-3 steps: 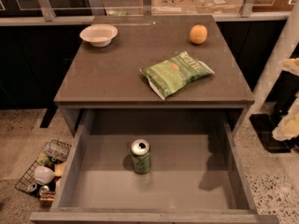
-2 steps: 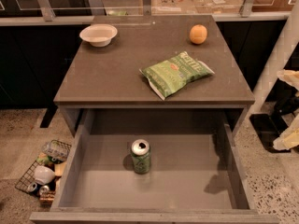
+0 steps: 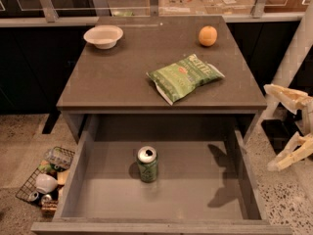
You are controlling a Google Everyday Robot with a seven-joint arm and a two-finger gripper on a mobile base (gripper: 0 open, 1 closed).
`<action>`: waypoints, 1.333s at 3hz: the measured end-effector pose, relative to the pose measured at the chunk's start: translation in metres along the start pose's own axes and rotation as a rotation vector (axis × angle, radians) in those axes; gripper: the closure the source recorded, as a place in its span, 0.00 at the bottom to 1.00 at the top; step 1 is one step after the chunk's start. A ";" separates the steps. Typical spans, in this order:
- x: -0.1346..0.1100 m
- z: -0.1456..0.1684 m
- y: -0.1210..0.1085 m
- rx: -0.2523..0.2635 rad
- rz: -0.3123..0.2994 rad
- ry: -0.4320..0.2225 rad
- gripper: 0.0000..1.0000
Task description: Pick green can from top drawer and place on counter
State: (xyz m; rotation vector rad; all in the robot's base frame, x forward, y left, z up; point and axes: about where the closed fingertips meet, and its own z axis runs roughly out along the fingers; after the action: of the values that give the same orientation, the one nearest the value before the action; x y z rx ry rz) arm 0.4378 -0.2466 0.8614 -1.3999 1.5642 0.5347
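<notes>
The green can (image 3: 147, 164) stands upright on the grey floor of the open top drawer (image 3: 195, 190), a little left of its middle, silver top up. The counter (image 3: 122, 77) is the grey-brown table top above the drawer. My gripper (image 3: 279, 129) is at the right edge of the view, beside the table's right front corner and outside the drawer. Its two pale fingers (image 3: 286, 96) are spread apart, open and empty. It is well to the right of the can.
On the counter lie a green chip bag (image 3: 185, 76), an orange (image 3: 208, 35) at the back right and a white bowl (image 3: 103, 36) at the back left. A wire basket (image 3: 43, 180) of clutter sits on the floor left of the drawer.
My gripper has moved a little further into view from the right edge. The can, drawer and counter items have not moved.
</notes>
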 end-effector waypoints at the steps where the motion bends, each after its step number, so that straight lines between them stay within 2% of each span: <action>1: 0.000 0.000 0.000 0.000 0.000 0.000 0.00; 2: 0.016 0.019 0.009 -0.004 0.036 -0.014 0.00; 4: 0.047 0.071 0.045 -0.017 0.119 -0.057 0.00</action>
State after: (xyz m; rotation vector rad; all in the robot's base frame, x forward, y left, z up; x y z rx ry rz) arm 0.4248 -0.2015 0.7770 -1.2988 1.6073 0.6556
